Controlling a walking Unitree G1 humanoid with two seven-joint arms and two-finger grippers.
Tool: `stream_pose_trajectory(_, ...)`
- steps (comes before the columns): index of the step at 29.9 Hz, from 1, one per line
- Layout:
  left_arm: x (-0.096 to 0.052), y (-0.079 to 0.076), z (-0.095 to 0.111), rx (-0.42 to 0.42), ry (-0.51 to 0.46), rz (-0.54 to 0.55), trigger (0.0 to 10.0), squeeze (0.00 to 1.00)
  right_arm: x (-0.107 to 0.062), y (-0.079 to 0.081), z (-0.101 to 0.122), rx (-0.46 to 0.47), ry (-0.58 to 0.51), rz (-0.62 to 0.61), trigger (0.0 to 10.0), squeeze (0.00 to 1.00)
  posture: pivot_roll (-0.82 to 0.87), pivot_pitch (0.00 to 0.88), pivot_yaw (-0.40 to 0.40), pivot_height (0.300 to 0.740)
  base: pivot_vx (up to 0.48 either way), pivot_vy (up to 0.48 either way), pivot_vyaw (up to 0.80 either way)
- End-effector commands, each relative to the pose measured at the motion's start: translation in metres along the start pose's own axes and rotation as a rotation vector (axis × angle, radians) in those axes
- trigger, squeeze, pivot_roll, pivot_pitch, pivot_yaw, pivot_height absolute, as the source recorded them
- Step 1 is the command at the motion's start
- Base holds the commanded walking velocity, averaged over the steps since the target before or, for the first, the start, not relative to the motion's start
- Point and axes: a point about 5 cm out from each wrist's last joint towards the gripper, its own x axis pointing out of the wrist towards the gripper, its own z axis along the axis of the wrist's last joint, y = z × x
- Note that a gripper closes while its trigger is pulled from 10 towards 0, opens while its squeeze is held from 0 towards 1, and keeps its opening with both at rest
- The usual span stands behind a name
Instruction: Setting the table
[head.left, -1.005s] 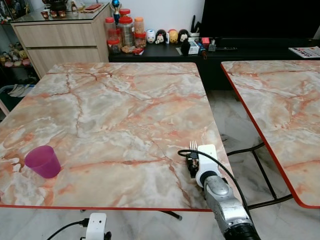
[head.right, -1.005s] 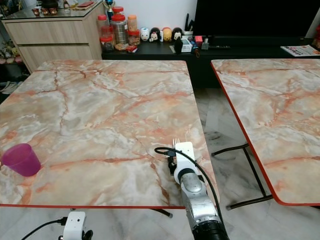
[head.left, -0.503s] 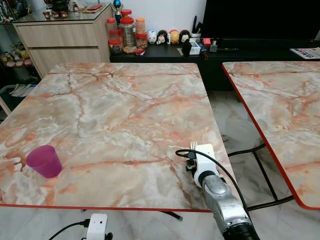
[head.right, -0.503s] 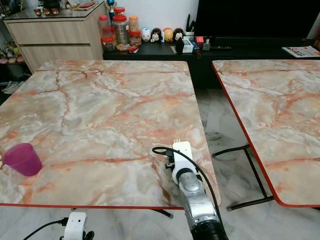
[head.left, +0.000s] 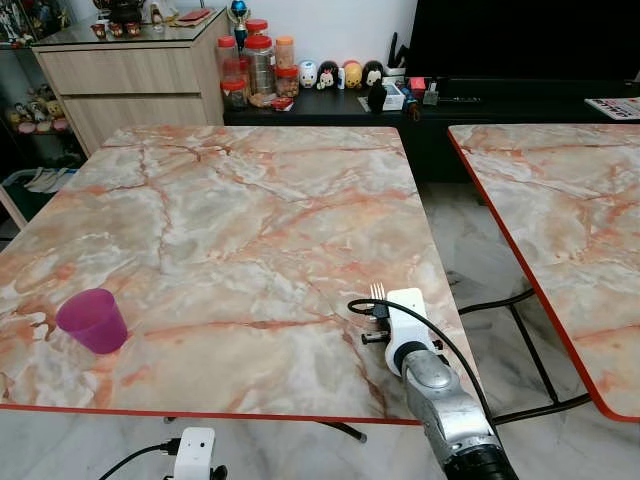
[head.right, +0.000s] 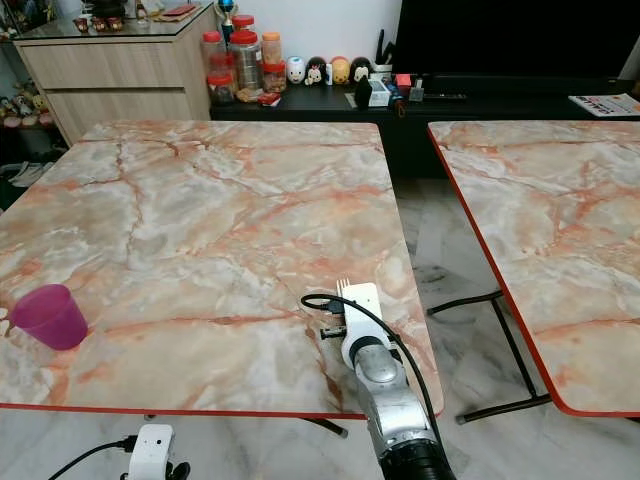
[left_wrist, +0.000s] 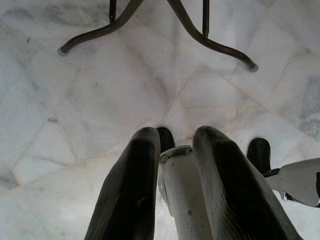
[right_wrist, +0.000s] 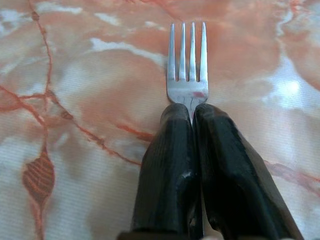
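A silver fork (right_wrist: 187, 75) sticks out of my right gripper (right_wrist: 192, 112), whose black fingers are shut on its handle. The tines point away from me, just above the marble-patterned table (head.left: 250, 220) near its front right corner. In the eye views the fork (head.left: 378, 292) shows ahead of the white wrist of the right gripper (head.left: 380, 312). A purple cup (head.left: 92, 320) stands upright at the table's front left. My left gripper (left_wrist: 175, 137) hangs below the table edge over the tiled floor, fingers slightly apart with nothing gripped.
A second marble table (head.left: 560, 220) stands to the right, with a strip of floor (head.left: 480, 270) between the two. At the back are a wooden cabinet (head.left: 130, 75) and a dark bench with jars (head.left: 260, 65) and figurines. Metal table legs (left_wrist: 210, 42) cross the floor.
My right gripper has edged a little to the left with the fork. The whole picture has shifted slightly, so the camera moved; the cup stays in place.
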Motion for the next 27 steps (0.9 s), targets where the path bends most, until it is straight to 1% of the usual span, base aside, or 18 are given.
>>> stream_pose_trajectory(1,-0.001,0.001,-0.006,-0.016,0.027,0.001,10.0,0.0,0.0,-0.004,-0.009,0.005,0.049,-0.024,0.0,0.0,0.01,0.0,0.02,0.74,0.0,0.0,0.0)
stream_pose_trajectory(10,-0.001,0.003,-0.004,-0.004,0.024,0.002,10.0,0.0,0.001,-0.002,-0.006,0.022,0.029,-0.019,0.0,0.0,0.0,0.0,0.026,0.74,0.0,0.0,0.0)
stream_pose_trajectory(12,-0.001,0.003,-0.003,0.001,0.02,0.006,10.0,0.0,0.002,0.0,-0.002,0.04,0.009,-0.008,0.0,0.0,0.0,0.0,0.026,0.74,0.0,0.0,0.0)
stream_pose_trajectory(13,-0.001,0.003,-0.002,0.005,0.017,0.014,10.0,0.0,0.001,0.002,0.004,0.068,-0.033,0.002,0.0,0.0,0.0,0.0,0.025,0.74,0.0,0.0,0.0)
stream_pose_trajectory(15,0.0,0.004,-0.001,0.008,0.014,0.022,10.0,0.0,0.001,0.003,0.01,0.094,-0.075,0.01,0.0,0.0,0.0,0.0,0.025,0.74,0.0,0.0,0.0)
stream_pose_trajectory(16,0.0,0.004,-0.001,0.007,0.01,0.028,10.0,0.0,0.0,0.006,0.019,0.105,-0.133,0.03,10.0,0.0,0.0,0.0,0.025,0.74,0.0,0.0,0.0)
stream_pose_trajectory(17,0.0,0.004,-0.001,0.007,0.01,0.028,10.0,0.0,0.0,0.006,0.019,0.105,-0.133,0.03,10.0,0.0,0.0,0.0,0.025,0.74,0.0,0.0,0.0)
stream_pose_trajectory(18,0.0,0.005,0.0,0.006,0.005,0.038,10.0,0.0,-0.003,0.01,0.033,0.113,-0.224,0.058,10.0,0.0,0.0,0.0,0.025,0.74,0.0,0.0,0.0)
stream_pose_trajectory(19,0.0,0.005,0.0,0.006,0.005,0.038,10.0,0.0,-0.003,0.01,0.033,0.113,-0.224,0.058,10.0,0.0,0.0,0.0,0.025,0.74,0.0,0.0,0.0)
stream_pose_trajectory(20,0.0,0.006,0.001,0.006,0.002,0.044,10.0,0.0,-0.005,0.012,0.043,0.096,-0.29,0.068,10.0,0.0,0.0,0.0,0.023,0.74,0.0,0.0,0.0)
stream_pose_trajectory(22,0.0,0.006,0.002,0.007,-0.002,0.058,10.0,0.0,-0.009,0.016,0.058,0.06,-0.379,0.088,10.0,0.0,0.0,0.0,0.021,0.74,0.0,0.0,0.0)
stream_pose_trajectory(23,0.0,0.006,0.002,0.007,-0.002,0.058,10.0,0.0,-0.009,0.016,0.058,0.06,-0.379,0.088,10.0,0.0,0.0,0.0,0.021,0.74,0.0,0.0,0.0)
stream_pose_trajectory(24,0.0,0.007,0.003,-0.002,-0.012,0.069,10.0,0.0,-0.013,0.021,0.068,0.045,-0.449,0.118,10.0,0.0,0.0,0.0,0.021,0.74,0.0,0.0,0.0)
stream_pose_trajectory(27,0.0,0.008,0.003,-0.011,-0.02,0.084,10.0,0.0,-0.017,0.025,0.077,0.064,-0.515,0.147,10.0,0.0,0.0,0.0,0.018,0.74,0.0,0.0,0.0)
